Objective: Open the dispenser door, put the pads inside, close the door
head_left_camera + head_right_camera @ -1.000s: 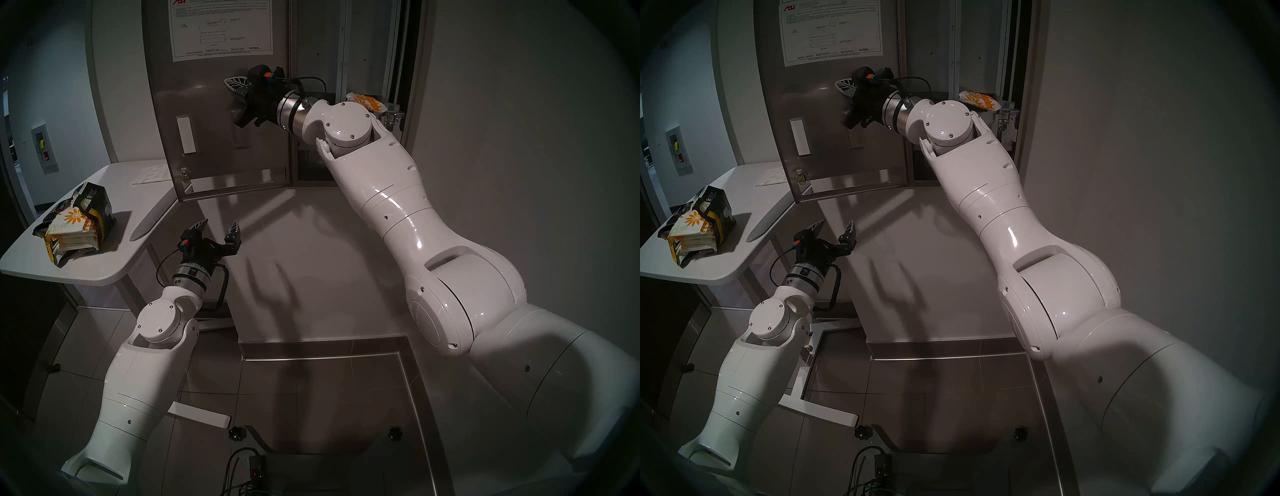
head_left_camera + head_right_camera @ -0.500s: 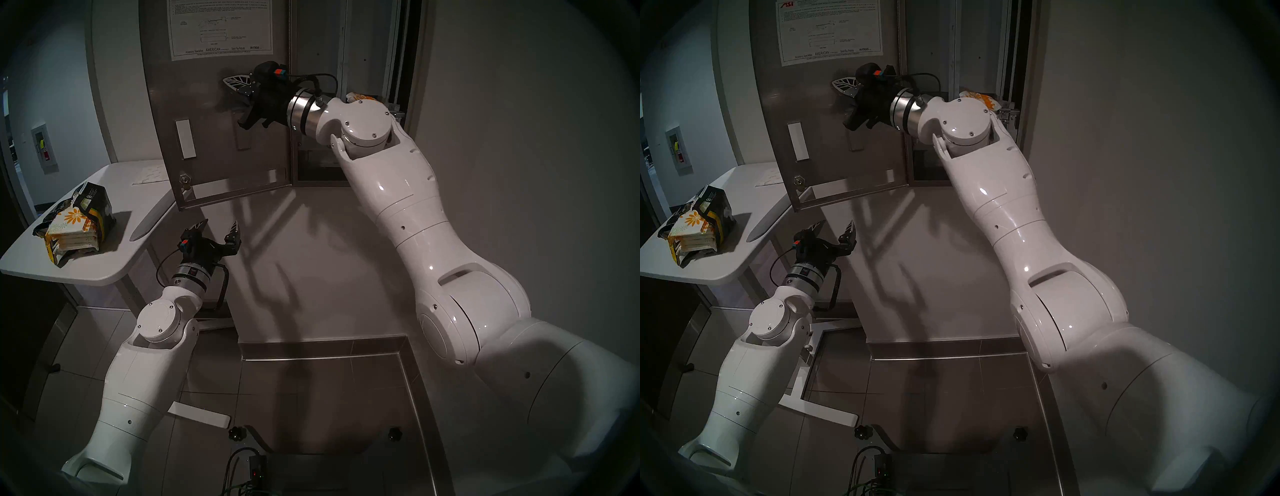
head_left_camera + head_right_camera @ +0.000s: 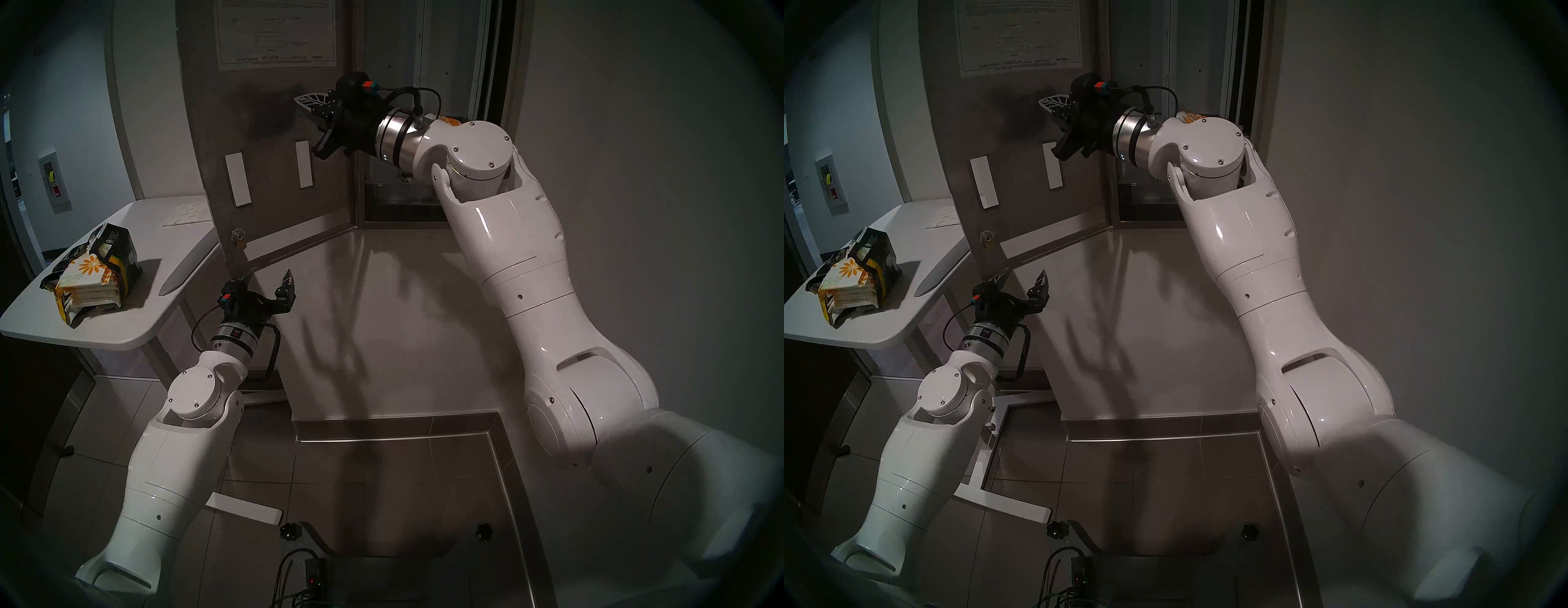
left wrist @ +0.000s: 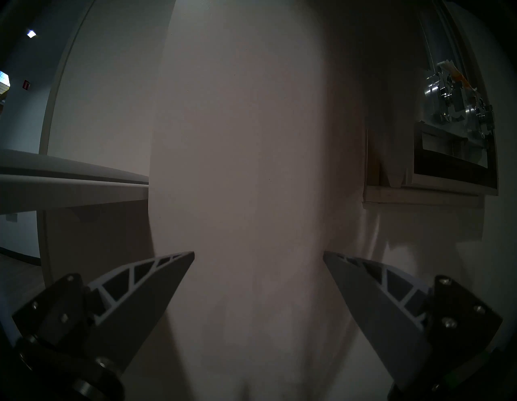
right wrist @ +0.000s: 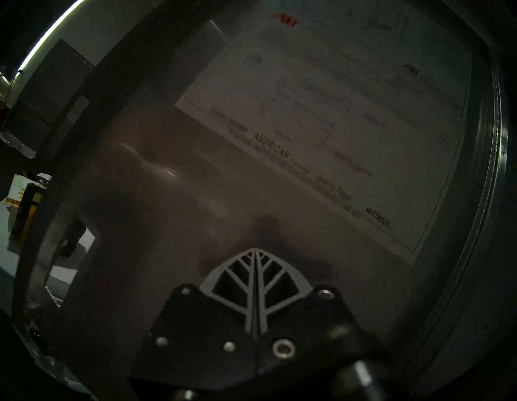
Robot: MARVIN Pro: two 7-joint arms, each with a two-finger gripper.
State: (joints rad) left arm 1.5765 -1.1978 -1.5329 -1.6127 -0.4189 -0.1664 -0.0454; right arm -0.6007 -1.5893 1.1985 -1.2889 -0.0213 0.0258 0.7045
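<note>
The dispenser [image 3: 390,63] hangs on the wall at top centre with its steel door [image 3: 271,178] swung out to the left, the instruction sheet [image 3: 275,34] and lock [image 3: 237,235] facing me. My right gripper [image 3: 303,99] is shut and empty, its tips [image 5: 255,250] close to the door's inner face; whether they touch it I cannot tell. One daisy-print pad [image 3: 1189,116] lies inside the cabinet, mostly hidden by my right wrist. More pads [image 3: 87,276] sit stacked in a torn black-and-yellow bag [image 3: 119,250]. My left gripper [image 3: 267,278] hangs open and empty under the door's lower corner.
The bag stands on a white side table [image 3: 127,327] at the left, with a flat white sheet [image 3: 186,212] at its back. A plain wall [image 4: 237,140] fills the middle of the left wrist view. A steel-edged ledge [image 3: 500,437] and tiled floor lie below.
The door's free edge has swung out toward me, away from the wall. My right gripper has moved right, staying shut. The left arm has not moved; the door's corner now covers its left fingertip.
</note>
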